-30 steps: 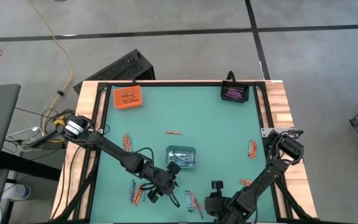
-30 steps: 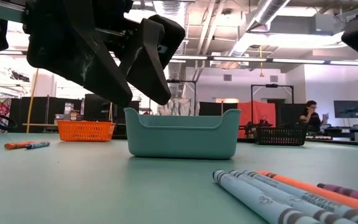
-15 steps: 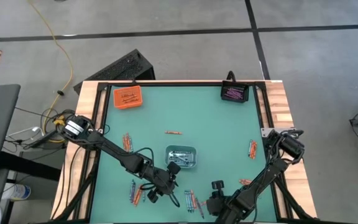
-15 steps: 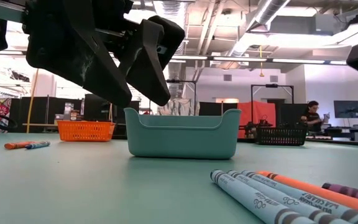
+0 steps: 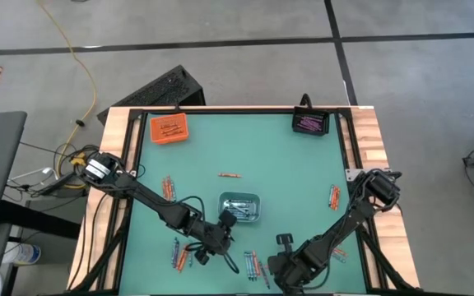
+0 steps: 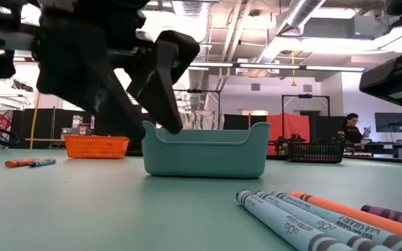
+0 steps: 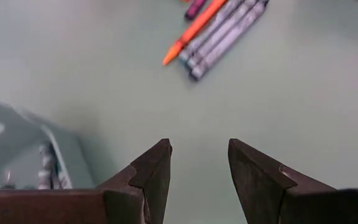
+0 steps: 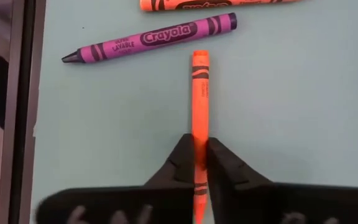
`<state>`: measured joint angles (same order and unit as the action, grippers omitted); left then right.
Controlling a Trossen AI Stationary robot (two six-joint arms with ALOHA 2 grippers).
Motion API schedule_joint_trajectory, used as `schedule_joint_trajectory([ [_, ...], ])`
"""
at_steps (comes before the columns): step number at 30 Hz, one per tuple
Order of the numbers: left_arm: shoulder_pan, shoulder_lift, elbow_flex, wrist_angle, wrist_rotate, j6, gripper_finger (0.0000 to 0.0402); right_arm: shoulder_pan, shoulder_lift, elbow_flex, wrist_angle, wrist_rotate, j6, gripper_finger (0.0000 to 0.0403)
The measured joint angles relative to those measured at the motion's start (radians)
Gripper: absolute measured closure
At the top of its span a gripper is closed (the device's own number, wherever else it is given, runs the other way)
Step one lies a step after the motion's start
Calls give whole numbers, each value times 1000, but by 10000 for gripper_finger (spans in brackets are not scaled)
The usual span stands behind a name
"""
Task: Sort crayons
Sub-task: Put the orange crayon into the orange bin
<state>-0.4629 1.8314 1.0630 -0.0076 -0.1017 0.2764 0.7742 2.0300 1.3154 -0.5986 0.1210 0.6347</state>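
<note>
Down at the near edge of the table, the right gripper [image 8: 197, 163] pinches an orange crayon [image 8: 199, 106] lying beside a purple crayon [image 8: 151, 38]. The left gripper [image 7: 199, 163] (fingers apart, holding nothing) hangs just beside the teal tray [image 5: 239, 205].

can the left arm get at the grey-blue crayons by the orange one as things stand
Probably yes: the left gripper is open and empty, and bare mat lies between its fingers and the grey-blue crayons beside the orange crayon, with nothing in the way.
</note>
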Motion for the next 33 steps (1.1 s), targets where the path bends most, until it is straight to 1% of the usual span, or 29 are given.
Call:
schedule_joint_trajectory([
  [2, 0, -5, 0, -24, -13, 1, 251, 0, 0, 0, 0, -1, -9, 395],
  [7, -1, -32, 1, -42, -47, 28, 251, -2, -18, -2, 0, 1, -8, 399],
  [9, -1, -57, 1, -47, -79, 46, 251, -5, -37, -5, -3, 13, -6, 400],
  [11, -1, -87, 1, -47, -108, 64, 251, -4, -60, -9, -18, 48, -4, 400],
  [16, 1, -160, 1, -43, -137, 102, 251, 6, -140, -4, -41, 180, -4, 401],
  [19, 2, -186, 2, -32, -120, 120, 251, 5, -166, -7, -74, 264, -12, 402],
  [21, 1, -191, 2, -11, -116, 132, 251, 5, -185, -6, -67, 319, -27, 402],
  [26, 1, -192, 2, 68, -116, 187, 251, -2, -221, -5, -58, 472, -103, 402],
  [33, -2, -197, 2, 182, -154, 301, 251, -11, -281, -4, 34, 620, -268, 403],
])
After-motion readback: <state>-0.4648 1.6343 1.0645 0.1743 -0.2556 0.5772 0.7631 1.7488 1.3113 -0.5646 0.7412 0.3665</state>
